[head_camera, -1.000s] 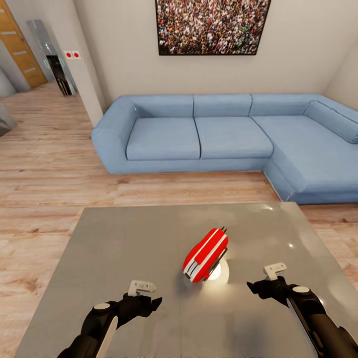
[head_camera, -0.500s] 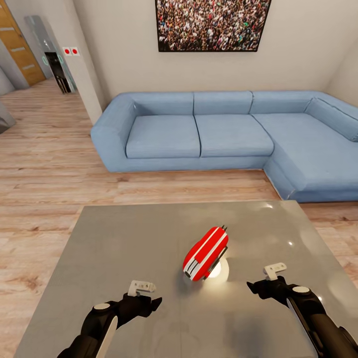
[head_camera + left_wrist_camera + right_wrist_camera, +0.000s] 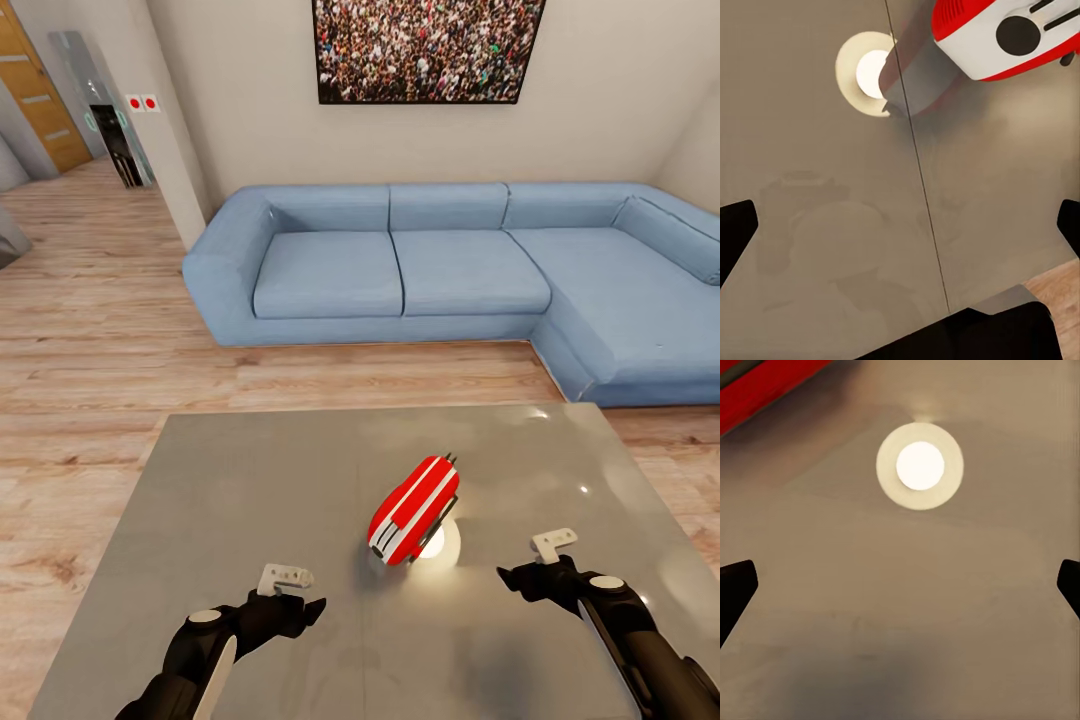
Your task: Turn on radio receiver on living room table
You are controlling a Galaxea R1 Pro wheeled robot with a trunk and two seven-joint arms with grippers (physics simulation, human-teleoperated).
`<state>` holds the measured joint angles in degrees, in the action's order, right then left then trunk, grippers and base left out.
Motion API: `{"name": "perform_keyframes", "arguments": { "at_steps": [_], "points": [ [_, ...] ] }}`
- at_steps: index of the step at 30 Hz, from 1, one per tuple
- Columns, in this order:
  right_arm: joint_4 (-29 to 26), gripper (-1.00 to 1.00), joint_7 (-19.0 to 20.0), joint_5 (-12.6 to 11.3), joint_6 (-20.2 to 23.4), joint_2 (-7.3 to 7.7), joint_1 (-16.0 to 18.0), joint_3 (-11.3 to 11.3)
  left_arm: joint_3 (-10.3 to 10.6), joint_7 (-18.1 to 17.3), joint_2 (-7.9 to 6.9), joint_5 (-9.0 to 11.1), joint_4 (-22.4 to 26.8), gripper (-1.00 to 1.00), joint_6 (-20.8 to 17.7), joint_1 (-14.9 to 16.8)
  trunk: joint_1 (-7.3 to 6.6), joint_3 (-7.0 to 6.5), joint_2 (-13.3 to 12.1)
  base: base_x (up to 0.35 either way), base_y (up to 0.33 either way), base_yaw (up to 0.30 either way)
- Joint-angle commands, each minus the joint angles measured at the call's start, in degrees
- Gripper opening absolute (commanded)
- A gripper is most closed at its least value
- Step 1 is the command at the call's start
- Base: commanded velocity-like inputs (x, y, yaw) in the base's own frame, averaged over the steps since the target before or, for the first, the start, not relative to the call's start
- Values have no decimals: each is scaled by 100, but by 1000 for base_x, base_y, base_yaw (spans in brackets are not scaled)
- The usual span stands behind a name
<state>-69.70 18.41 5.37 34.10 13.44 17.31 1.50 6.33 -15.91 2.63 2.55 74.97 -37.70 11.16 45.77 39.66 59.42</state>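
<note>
The red radio receiver (image 3: 413, 510), with white-grey bands, stands tilted near the middle of the glossy grey table (image 3: 250, 480). My left gripper (image 3: 312, 606) hovers low over the table, nearer to me and left of the radio, and is open. My right gripper (image 3: 510, 576) hovers to the radio's right, also open and holding nothing. In the left wrist view the radio (image 3: 1005, 34) shows its white face and dark round dial beyond the gripper (image 3: 900, 225). Beyond the right gripper (image 3: 900, 585) a red edge of the radio (image 3: 765, 386) is in view.
A blue L-shaped sofa (image 3: 450, 270) stands beyond the table under a crowd photo (image 3: 425, 50). Light wood floor (image 3: 90, 330) surrounds the table. A bright lamp reflection (image 3: 437, 543) lies on the tabletop beside the radio. A hallway opens at the far left.
The whole head view shifted slightly early on, so the camera moved. Radio and both grippers keep their places relative to the table.
</note>
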Motion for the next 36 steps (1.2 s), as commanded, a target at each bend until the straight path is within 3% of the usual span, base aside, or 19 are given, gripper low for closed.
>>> {"name": "perform_keyframes", "arguments": {
  "at_steps": [1, 24, 29, 32, 36],
  "points": [
    [0, 100, 2, 1, 0, 7, 0, 0, 0, 0, 0, 2, 0, 100, 0, 0, 0, 0, 0, 0, 0, 0],
    [-29, 100, -15, 24, 140, 11, 5, 2, 0, 0, -8, 1, 16, 100, 0, 0, 0, 0, 0, 0, 0, 0],
    [-430, 100, -18, 36, 865, 50, 205, 14, 0, 0, -8, 5, 17, 100, 0, 1, 0, 0, 0, 0, 0, 0],
    [-812, 100, -31, 28, 1718, 47, 548, 16, 0, 0, -8, 8, 17, 100, 0, 1, 0, 0, 0, 0, 0, 0],
    [-969, 100, -37, 13, 2324, 40, 934, 17, 0, 0, -8, 9, 18, 100, 0, 1, 0, 0, 0, 0, 0, 0]
  ]
}}
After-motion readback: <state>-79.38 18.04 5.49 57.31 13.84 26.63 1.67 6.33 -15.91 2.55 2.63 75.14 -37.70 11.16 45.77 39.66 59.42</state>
